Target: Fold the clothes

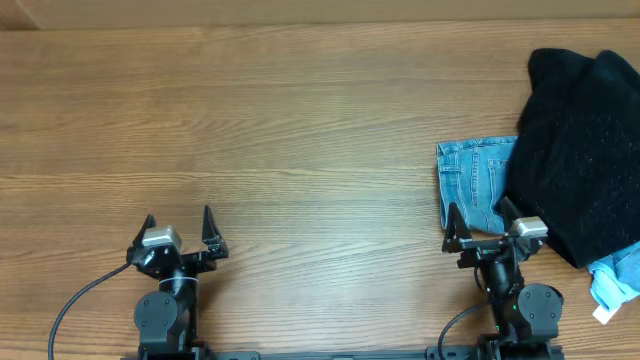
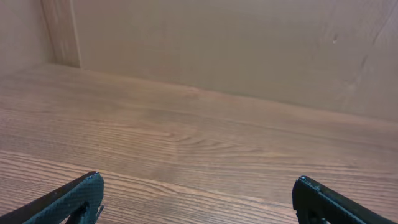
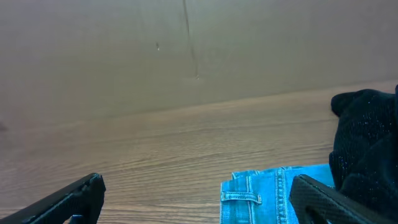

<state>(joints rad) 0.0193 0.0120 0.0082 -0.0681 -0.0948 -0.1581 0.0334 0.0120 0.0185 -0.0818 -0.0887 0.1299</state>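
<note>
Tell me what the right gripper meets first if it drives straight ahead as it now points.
Most likely the beige back panel, passing above the light-blue denim lying just ahead of the open right gripper; the black knit garment lies off to one side.

- The black fuzzy knit garment (image 1: 585,140) runs off the overhead view's right edge.
- It hides most of the light-blue denim (image 1: 470,185).
- The wrist views' bottom edges cut off the left pincer (image 2: 198,179) and right pincer (image 3: 198,180) behind their fingertips.

Robot lab bench: wood-grain table (image 1: 300,120), plain beige back panel (image 2: 217,43), 2 cabled arms (image 1: 165,300) at its edge.
</note>
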